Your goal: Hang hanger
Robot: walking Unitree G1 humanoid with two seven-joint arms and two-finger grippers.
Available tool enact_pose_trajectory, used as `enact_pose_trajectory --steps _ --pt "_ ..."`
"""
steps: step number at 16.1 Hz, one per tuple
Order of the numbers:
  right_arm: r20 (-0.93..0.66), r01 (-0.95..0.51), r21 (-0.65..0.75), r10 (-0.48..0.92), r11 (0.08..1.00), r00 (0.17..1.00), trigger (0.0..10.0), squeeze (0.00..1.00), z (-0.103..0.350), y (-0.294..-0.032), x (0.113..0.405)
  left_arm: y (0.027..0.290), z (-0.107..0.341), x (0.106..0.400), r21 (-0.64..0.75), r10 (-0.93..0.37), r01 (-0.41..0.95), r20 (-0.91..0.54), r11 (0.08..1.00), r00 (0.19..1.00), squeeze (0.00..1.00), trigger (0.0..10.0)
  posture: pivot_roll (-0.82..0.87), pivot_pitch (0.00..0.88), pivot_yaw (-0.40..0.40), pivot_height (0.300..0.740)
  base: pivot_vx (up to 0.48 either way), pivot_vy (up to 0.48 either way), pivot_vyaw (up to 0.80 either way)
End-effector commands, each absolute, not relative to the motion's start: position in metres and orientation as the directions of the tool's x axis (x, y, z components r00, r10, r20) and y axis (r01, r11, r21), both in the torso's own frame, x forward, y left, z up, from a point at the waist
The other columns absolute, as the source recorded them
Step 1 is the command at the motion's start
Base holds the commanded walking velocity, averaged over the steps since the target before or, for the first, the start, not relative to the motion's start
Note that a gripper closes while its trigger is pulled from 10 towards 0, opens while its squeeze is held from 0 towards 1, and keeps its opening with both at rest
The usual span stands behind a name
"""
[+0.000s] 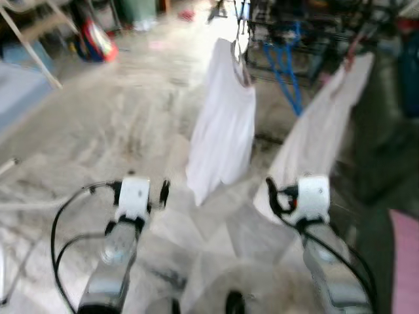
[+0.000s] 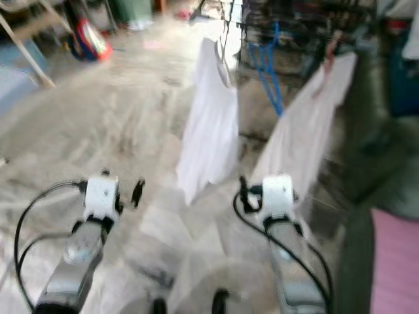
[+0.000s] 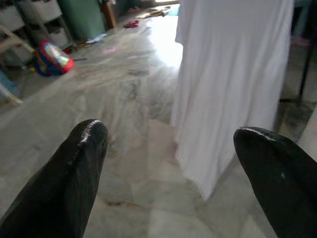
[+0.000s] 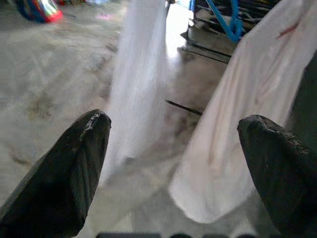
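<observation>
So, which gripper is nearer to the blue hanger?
Right. The right gripper is below the blue hanger, almost straight under it. The left gripper is farther off to the left, past the middle white shirt. Both are empty.

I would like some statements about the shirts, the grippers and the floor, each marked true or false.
1. Two white shirts hang ahead of the robot. True.
2. The left gripper grips a shirt. False: its fingers are apart, with nothing between them.
3. The right gripper is open. True.
4. Blue hangers hang on the rack. True.
5. The floor is carpeted. False: it is pale stone.
</observation>
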State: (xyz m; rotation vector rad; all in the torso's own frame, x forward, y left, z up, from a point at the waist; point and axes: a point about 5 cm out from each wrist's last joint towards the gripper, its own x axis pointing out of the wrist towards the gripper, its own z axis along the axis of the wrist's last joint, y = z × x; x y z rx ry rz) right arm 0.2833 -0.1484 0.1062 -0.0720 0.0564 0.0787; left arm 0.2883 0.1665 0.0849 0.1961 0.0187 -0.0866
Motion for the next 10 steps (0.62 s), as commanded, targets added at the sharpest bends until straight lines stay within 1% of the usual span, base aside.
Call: enact_pose_trajectory --steps 1,2,5,7,10 --pt "-0.043 -0.088 -0.06 0.086 0.994 0.995 10.0 0.0 0.109 -0.148 0.285 0.17 0.082 0.286 0.191 -0.058 0.065 -0.041 0.979 0.997 0.0 10.0 0.16 0.2 -0.009 0.74 0.0 0.0 0.0" --pt "-0.037 -0.084 -0.06 0.082 0.995 0.996 10.0 0.0 0.111 -0.148 0.285 0.171 0.079 0.284 0.192 -0.043 0.052 -0.054 0.98 0.998 0.0 10.0 0.16 0.207 -0.008 0.74 0.0 0.0 0.0" --pt "0.035 -0.043 -0.06 0.045 0.997 0.998 10.0 0.0 0.118 -0.151 0.284 0.172 0.084 0.281 0.18 -0.02 0.019 0.005 0.983 1.0 0.0 10.0 0.16 0.214 -0.004 0.74 0.0 0.0 0.0" --pt "0.08 -0.028 -0.078 0.034 0.997 0.996 10.0 0.0 0.123 -0.152 0.281 0.169 0.093 0.282 0.179 -0.041 0.032 0.044 0.983 0.998 0.0 10.0 0.15 0.219 -0.005 0.74 0.0 0.0 0.0" --pt "0.094 -0.037 -0.122 0.049 0.992 0.994 10.0 0.0 0.125 -0.15 0.28 0.164 0.097 0.284 0.16 -0.056 0.047 0.056 0.986 0.997 0.0 10.0 0.15 0.217 -0.005 0.74 0.0 0.0 0.0"
